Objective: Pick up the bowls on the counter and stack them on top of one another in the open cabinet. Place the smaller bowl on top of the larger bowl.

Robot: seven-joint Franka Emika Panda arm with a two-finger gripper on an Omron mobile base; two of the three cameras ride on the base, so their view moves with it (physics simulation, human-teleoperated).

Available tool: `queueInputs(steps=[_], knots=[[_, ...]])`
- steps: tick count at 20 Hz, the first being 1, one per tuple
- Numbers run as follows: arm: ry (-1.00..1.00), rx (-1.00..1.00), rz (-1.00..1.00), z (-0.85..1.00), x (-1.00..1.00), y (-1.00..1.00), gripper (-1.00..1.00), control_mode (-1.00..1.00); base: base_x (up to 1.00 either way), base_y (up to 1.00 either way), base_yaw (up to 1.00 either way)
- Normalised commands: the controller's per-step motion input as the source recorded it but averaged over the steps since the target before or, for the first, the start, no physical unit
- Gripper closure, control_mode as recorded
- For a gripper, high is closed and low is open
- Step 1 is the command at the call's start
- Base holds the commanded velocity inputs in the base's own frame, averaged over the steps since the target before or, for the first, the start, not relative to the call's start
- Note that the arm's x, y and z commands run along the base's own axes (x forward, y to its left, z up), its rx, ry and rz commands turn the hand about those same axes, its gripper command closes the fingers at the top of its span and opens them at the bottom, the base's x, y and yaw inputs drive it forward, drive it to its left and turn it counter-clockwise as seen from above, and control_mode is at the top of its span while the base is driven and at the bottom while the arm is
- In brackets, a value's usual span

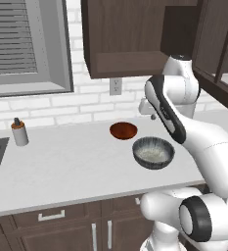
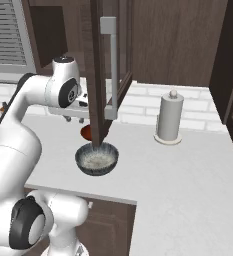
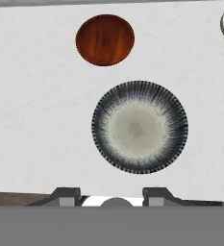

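- Large bowl (image 3: 140, 127) sits on the counter (image 1: 61, 162), upright, nothing in it. Round and deep, with a dark grey outside, a pale speckled inside, and dark radial streaks at the rim.
- Small bowl (image 3: 105, 39) is also on the counter, just beside the large bowl on its wall side, not touching. It holds nothing. Round, shallow, glossy reddish-brown.
- Cabinet (image 1: 127, 37) hangs on the wall above and behind the large bowl. Dark brown wood, door (image 2: 104, 75) swung out. No contents seen in the part of the inside that shows.
- Counter is flat, light grey-white and faintly mottled; dark brown drawer fronts below.
- Gripper (image 3: 111, 197) is high over the counter, looking straight down. The large bowl lies below it, just ahead of the fingertips (image 3: 65, 196), with the small bowl farther ahead. Fingers are apart and hold nothing.
- Paper towel roll (image 2: 168, 119) stands well right of the large bowl; a small bottle (image 1: 19, 131) stands well to its left.
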Motion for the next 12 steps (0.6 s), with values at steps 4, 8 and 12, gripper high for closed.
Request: queueInputs(steps=[4, 8, 12], knots=[[-0.07, -0.07, 0.06, -0.18, -0.16, 0.25, -1.0, -1.0, 0.0, 0.0, 0.0], [-0.21, -0.12, 0.11, -0.39, -0.05, 0.54, -1.0, -1.0, 0.0, 0.0, 0.0], [-0.03, -0.05, 0.14, -0.44, 0.08, 0.51, -1.0, -1.0, 0.0, 0.0, 0.0]])
